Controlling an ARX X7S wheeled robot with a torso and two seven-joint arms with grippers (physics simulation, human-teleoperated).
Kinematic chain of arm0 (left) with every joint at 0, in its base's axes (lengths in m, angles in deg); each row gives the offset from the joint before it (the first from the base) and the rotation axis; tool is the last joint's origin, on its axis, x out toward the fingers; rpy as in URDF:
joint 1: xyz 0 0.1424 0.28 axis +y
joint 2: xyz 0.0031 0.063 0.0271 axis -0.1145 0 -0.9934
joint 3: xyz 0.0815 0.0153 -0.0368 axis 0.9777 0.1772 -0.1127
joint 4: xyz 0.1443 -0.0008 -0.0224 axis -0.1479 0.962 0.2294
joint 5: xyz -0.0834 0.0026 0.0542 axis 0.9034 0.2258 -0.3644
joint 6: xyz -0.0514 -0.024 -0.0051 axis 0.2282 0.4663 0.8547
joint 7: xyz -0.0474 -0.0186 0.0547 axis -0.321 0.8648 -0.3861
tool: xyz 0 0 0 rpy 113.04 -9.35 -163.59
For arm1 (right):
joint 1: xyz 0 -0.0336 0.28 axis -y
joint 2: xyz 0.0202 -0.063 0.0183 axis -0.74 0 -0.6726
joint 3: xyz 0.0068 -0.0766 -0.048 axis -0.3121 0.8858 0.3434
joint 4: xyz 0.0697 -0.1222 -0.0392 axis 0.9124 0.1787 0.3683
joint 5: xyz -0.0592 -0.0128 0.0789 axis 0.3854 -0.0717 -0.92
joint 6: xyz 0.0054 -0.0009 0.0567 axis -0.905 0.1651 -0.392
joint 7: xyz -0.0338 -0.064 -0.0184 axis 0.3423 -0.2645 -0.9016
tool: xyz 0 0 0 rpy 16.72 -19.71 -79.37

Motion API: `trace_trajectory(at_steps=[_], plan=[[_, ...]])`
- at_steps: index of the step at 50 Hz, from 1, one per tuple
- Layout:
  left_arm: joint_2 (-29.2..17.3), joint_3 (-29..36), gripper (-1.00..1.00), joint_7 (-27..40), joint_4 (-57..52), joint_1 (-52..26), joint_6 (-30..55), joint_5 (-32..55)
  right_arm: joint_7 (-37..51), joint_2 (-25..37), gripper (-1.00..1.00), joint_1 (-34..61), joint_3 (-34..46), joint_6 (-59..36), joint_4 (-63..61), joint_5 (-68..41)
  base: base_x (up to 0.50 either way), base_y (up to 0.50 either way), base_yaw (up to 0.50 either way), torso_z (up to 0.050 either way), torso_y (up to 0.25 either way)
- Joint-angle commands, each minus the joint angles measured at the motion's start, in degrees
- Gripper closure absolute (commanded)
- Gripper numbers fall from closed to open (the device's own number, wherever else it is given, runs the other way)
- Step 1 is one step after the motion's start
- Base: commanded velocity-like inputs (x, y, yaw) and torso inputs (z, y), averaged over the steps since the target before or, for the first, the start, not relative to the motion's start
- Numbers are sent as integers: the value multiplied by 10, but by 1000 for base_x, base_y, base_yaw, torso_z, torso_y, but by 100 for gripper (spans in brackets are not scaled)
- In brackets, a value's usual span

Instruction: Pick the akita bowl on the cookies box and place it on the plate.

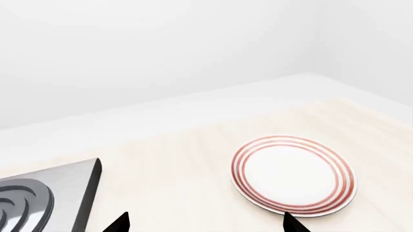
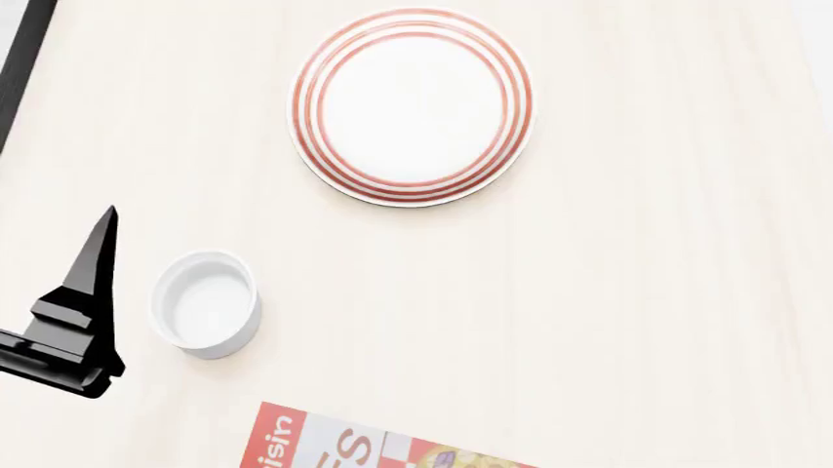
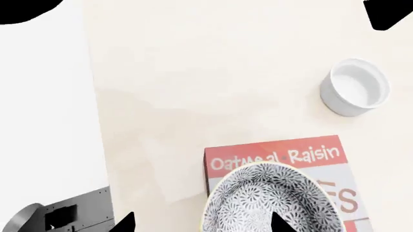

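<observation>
The akita bowl (image 3: 258,198), speckled grey and white, sits on the red-and-white cookies box (image 3: 277,153) in the right wrist view. My right gripper (image 3: 201,224) is open. One fingertip is over the bowl and the other is outside its rim, above the table. The red-ringed white plate (image 2: 412,105) lies bare at the far middle of the table; in the left wrist view the plate (image 1: 293,175) is just beyond my open left gripper (image 1: 206,226), which holds nothing. One left finger (image 2: 94,263) shows in the head view beside the ramekin. The box's corner (image 2: 365,448) shows at that view's bottom edge.
A small plain white ramekin (image 2: 206,302) stands between the plate and the box, close to my left finger; the same ramekin (image 3: 356,87) shows in the right wrist view. A metal stove top (image 1: 45,193) lies at the table's left. The table edge (image 3: 94,121) runs beside the box.
</observation>
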Motion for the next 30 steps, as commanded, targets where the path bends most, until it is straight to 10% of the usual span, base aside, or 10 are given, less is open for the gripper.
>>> trace_trajectory(at_steps=[1,30], plan=[[-1,3,-100,0,3,1,-3,-1,33,9,-100,12,56,11,17,-32,0,0,0,0,0],[-3,10,-100,4,0,4,-9,0,60,24,-100,64,136,-9,41,-31,0,0,0,0,0]])
